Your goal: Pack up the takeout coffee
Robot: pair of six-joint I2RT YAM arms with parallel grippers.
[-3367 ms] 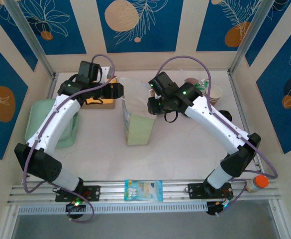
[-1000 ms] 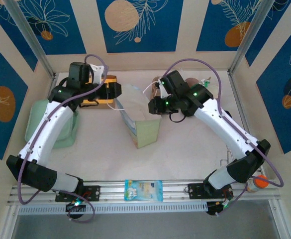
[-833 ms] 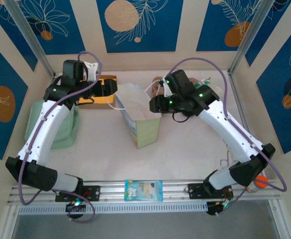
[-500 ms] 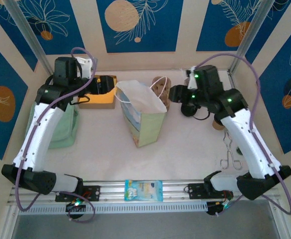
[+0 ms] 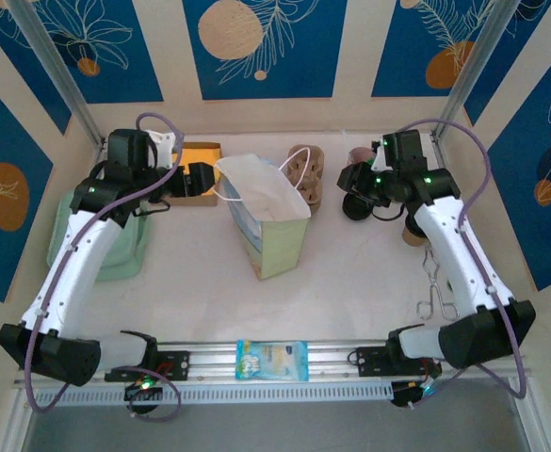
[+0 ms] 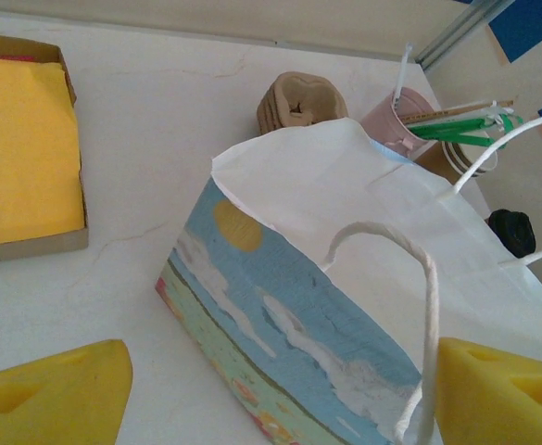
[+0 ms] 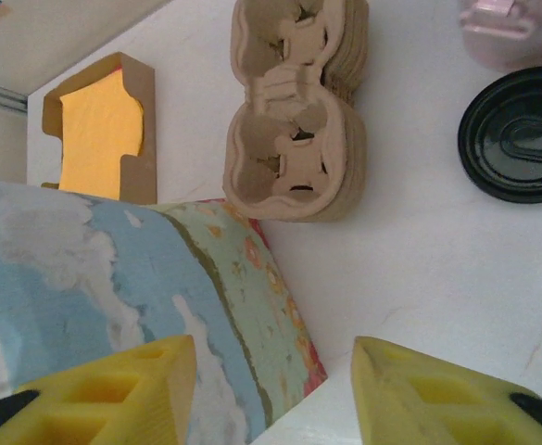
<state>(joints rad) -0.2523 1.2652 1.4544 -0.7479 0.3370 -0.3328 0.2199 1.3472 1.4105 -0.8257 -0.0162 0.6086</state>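
Jaws are open, gripping nothing, on our left gripper [image 6: 280,394] and right gripper [image 7: 272,389]. We're looking over a white tabletop [image 5: 369,282], with blue leaf-print walls [image 5: 275,56] enclosing the far side.

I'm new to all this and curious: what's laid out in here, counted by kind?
paper bag: 1
box of yellow napkins: 1
stack of cup carriers: 1
black-lidded coffee cup: 1
pink cup of utensils: 1
stack of lidless paper cups: 1
tongs: 1
green tray: 1
snack packet: 1
round black lid: 1
Total: 10
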